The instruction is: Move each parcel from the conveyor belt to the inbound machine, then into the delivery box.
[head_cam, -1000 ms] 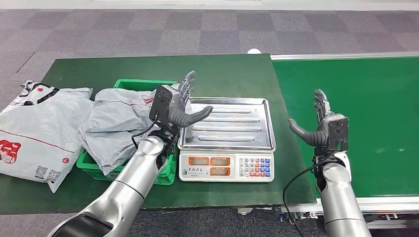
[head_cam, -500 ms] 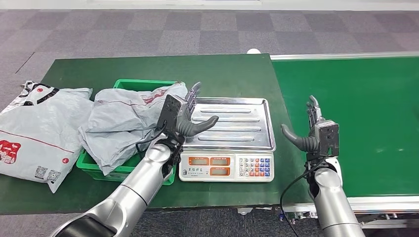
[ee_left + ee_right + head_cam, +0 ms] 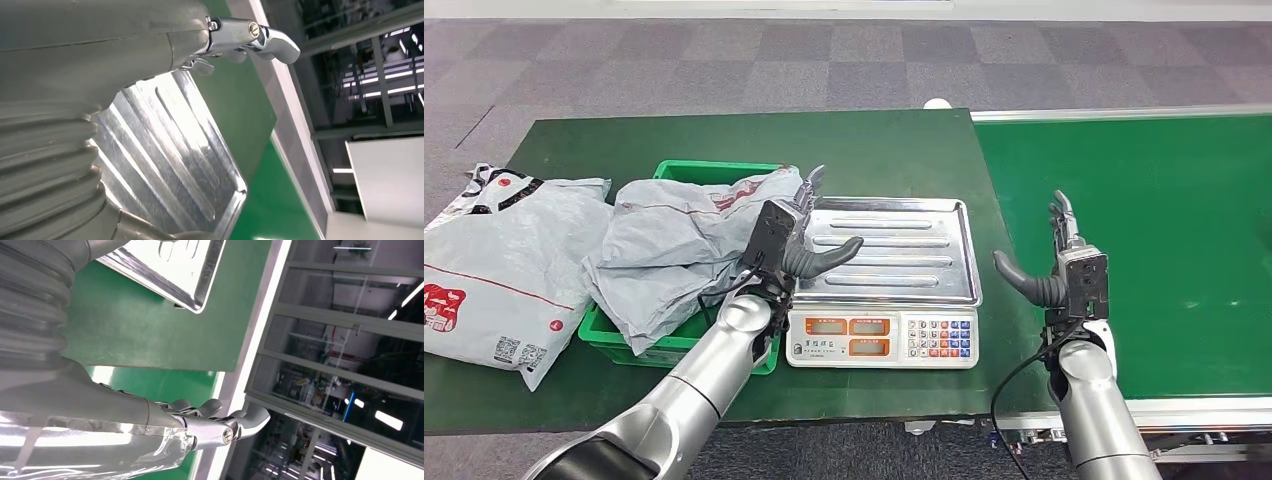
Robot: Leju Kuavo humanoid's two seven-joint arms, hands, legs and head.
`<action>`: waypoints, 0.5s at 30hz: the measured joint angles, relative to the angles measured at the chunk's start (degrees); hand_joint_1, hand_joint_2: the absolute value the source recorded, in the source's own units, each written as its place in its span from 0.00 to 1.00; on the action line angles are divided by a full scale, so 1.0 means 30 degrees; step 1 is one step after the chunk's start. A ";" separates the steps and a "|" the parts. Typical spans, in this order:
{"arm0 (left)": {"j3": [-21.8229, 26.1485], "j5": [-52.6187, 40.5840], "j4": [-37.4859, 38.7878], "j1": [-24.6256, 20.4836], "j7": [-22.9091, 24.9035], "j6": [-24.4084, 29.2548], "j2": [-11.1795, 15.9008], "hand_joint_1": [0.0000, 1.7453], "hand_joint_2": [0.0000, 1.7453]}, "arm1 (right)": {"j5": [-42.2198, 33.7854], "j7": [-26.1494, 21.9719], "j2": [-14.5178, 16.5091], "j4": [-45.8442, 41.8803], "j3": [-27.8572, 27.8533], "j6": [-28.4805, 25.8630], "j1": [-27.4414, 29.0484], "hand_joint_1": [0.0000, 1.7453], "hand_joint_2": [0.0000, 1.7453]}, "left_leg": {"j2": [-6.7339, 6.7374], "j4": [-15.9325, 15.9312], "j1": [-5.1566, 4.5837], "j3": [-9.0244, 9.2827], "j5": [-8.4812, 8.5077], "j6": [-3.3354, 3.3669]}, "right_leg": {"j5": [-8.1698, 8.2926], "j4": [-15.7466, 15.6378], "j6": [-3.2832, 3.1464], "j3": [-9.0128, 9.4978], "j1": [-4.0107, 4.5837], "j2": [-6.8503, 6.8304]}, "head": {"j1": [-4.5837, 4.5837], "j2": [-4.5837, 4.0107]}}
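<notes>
Here, both hands are held empty, fingers spread: the left hand (image 3: 789,235) over the scale (image 3: 894,262), the right hand (image 3: 1064,265) beside the belt (image 3: 1164,220). Two parcels (image 3: 674,240) (grey bags) are on the surface, one heaped in the bin (image 3: 686,170) and one beside it.

green bin (image 3: 686,170) mostly under parcels (image 3: 674,250), scale display (image 3: 849,327) unreadable

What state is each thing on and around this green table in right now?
Left hand: open, above the scale's left edge.
Right hand: open, holds nothing.
Scale: tray bare.
Green box: holds a crumpled grey parcel.
Second parcel: flat on the table.
Conveyor belt: no parcel in view.
</notes>
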 joint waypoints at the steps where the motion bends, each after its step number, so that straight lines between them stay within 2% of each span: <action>1: -0.0062 -0.0096 0.0000 0.0007 -0.0054 0.0241 0.0013 0.00 1.00 | 0.0027 -0.0071 0.0000 0.0045 0.0004 0.0022 -0.0085 0.00 1.00 | 0.0001 0.0000 0.0000 -0.0001 0.0000 0.0000 | 0.0000 0.0000 0.0000 0.0001 0.0000 0.0000 | 0.0000 0.0000; 7: -0.0140 0.0328 -0.0316 0.0241 -0.1121 0.1984 0.0228 0.00 1.00 | -0.0182 -0.0856 0.0000 0.0818 0.0253 0.0155 -0.1099 0.00 1.00 | 0.0004 0.0000 -0.0001 0.0002 0.0004 0.0000 | 0.0004 0.0001 0.0000 0.0005 -0.0001 0.0005 | 0.0000 0.0000; 15: -0.0073 0.1707 -0.2836 0.2041 -0.1983 0.2969 0.0322 0.00 1.00 | -0.0410 -0.0406 0.0007 0.0925 0.0717 -0.0082 -0.1885 0.00 1.00 | -0.0012 0.0000 0.0002 -0.0004 0.0005 -0.0003 | 0.0000 0.0001 -0.0001 0.0005 0.0003 -0.0014 | 0.0000 0.0000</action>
